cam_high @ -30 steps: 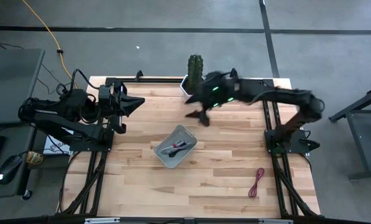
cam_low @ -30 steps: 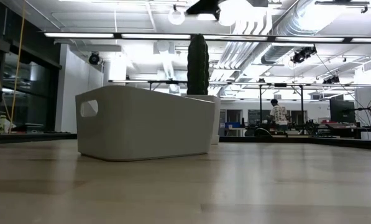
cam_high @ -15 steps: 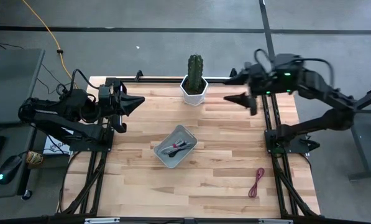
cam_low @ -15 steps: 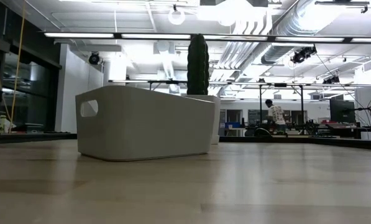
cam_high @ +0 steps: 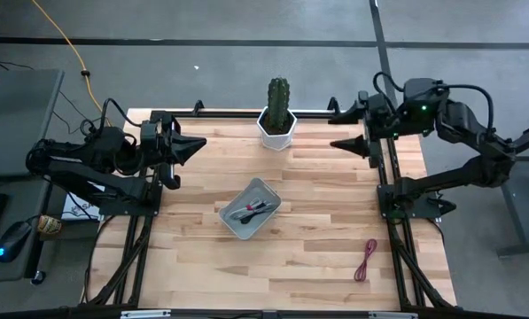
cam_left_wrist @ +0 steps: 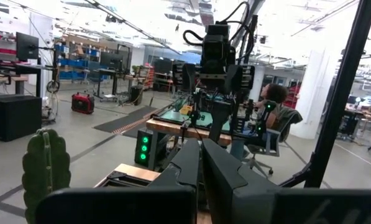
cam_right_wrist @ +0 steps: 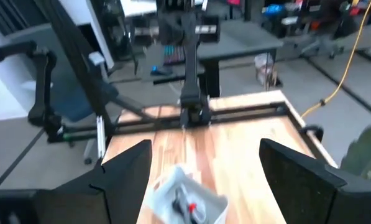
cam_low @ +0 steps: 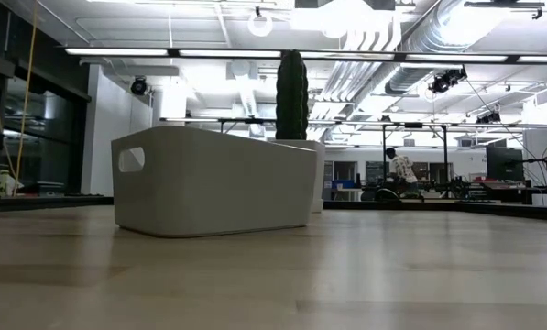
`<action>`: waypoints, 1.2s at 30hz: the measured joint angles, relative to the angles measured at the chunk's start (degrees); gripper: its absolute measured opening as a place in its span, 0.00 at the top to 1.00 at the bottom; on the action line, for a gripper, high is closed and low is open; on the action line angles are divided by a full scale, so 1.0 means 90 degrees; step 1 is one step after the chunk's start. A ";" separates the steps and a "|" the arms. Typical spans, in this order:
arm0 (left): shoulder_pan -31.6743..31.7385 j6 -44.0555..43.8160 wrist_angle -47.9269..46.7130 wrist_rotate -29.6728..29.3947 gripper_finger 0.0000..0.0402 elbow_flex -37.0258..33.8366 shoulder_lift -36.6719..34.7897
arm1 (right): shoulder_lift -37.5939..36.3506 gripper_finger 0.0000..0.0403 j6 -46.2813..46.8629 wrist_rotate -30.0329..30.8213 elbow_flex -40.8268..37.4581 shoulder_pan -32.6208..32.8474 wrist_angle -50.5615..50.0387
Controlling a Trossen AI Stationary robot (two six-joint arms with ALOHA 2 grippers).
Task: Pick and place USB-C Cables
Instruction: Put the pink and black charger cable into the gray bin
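Observation:
A grey bin (cam_high: 249, 210) stands mid-table and holds three short cables, one black, one grey, one white with red (cam_high: 253, 209); the right wrist view looks down on them in the bin (cam_right_wrist: 186, 203). The dark red cable (cam_high: 366, 260) lies flat on the wood near the right near corner. My right gripper (cam_high: 335, 129) hovers open near the far right edge, level, pointing toward the table's left, and is empty (cam_right_wrist: 206, 146). My left gripper (cam_high: 200, 142) waits shut at the far left side, its fingers together (cam_left_wrist: 201, 149).
A potted cactus (cam_high: 278, 108) stands at the far edge between the two grippers, behind the bin in the low view (cam_low: 291, 82). A yellow cord (cam_high: 69, 44) runs on the floor beyond the table. Bare wood lies around the bin and toward the near edge.
My right arm has swung back from over the table beside the cactus toward the far right edge, and its gripper is still moving that way. The left arm, the bin and the cables have stayed put.

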 joint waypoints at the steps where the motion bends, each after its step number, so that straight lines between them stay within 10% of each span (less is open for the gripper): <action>1: 0.0000 0.0000 0.0000 0.0000 1.00 0.0000 0.0000 | -0.0013 0.28 0.0007 -0.0014 0.0000 0.0002 -0.0120; 17: 0.0000 -0.0002 0.0004 -0.0102 1.00 0.0000 0.0000 | -0.2272 0.28 0.1575 0.0641 -0.3728 -0.0007 0.3726; 36: -0.0002 -0.0002 0.0005 -0.0117 1.00 0.0000 0.0000 | -0.2337 0.28 0.1500 0.0631 -0.3963 -0.0007 0.3945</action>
